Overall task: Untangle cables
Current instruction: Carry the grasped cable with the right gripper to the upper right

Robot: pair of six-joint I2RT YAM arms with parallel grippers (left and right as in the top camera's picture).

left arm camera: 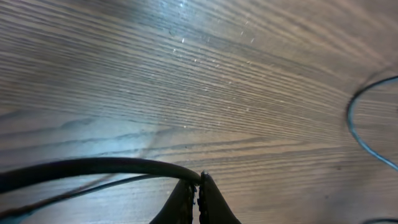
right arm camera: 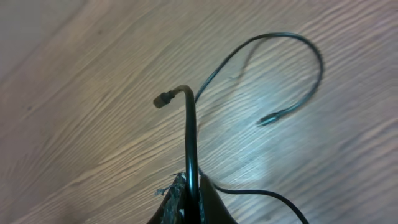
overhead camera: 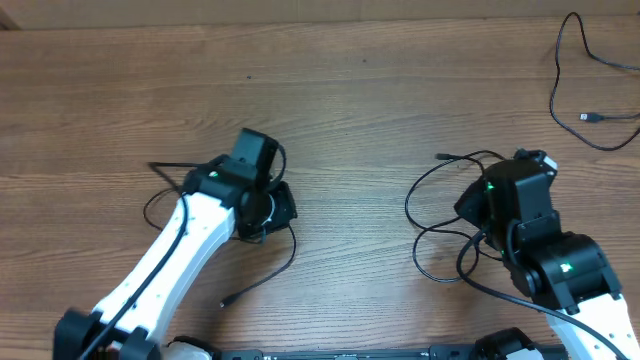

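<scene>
**Table** (overhead camera: 360, 120) — brown wood-grain top. It carries three thin black cables in separate places: one by each arm and one in the far right corner.

**Left hand** (left arm camera: 198, 194) — fingers together, clamped on the left cable (left arm camera: 93, 166) right at the fingertips.
- From the grip the cord runs off towards the left edge of the left wrist view.
- From overhead, this cable loops out on both sides of the left arm's wrist.
- One free end (overhead camera: 225, 302) lies on the table beside the white arm link.
- A thinner arc of cord (left arm camera: 356, 134) shows at the right edge of the wrist view. I cannot tell which cable it belongs to.

**Right hand** (right arm camera: 189, 200) — fingers together, pinching the right cable (right arm camera: 190, 137).
- The cord rises straight from the grip and bends sharply into a small dark plug (right arm camera: 164, 99).
- Beyond it a further stretch lies in an open arch on the wood and ends in a slim tip (right arm camera: 273, 117).
- From overhead, the rest of this cable lies in loose overlapping loops to the left of the right arm and partly under it.

**Third cable** (overhead camera: 553, 92) — far right corner of the table, well apart from both arms and both other cables.
- It lies loose in an open curve and is held by neither hand.
- A small plug (overhead camera: 592, 117) sits inside the curve.
- One strand runs off the right edge of the overhead view.
</scene>
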